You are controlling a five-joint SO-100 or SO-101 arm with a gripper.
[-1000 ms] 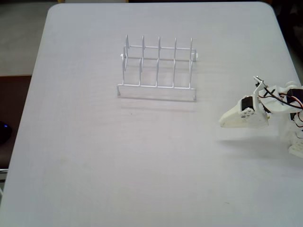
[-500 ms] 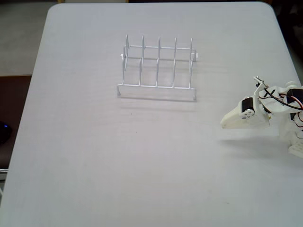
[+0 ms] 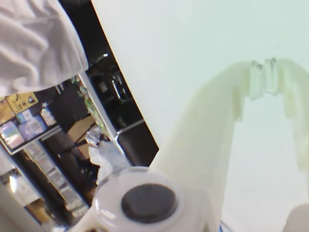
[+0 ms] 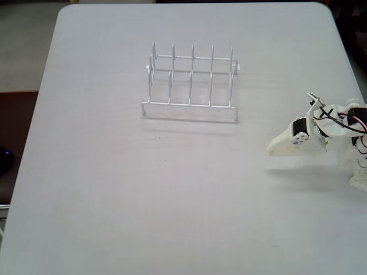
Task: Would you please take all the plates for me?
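No plates show in either view; they are out of view. My white gripper (image 4: 269, 149) hangs low over the white table (image 4: 114, 189) at its right side, folded back toward the arm's base and pointing left in the fixed view. In the wrist view the gripper (image 3: 263, 78) has its two pale fingertips pressed together, shut with nothing between them, above bare tabletop.
A white wire rack (image 4: 191, 80) stands with nothing in its slots at the back middle of the table, well left of the gripper. A dark object (image 4: 4, 159) lies off the table's left edge. The wrist view shows the table edge (image 3: 126, 92) with room clutter beyond.
The gripper drew back a few pixels to the right a second ago and has held still since. The rack has not moved.
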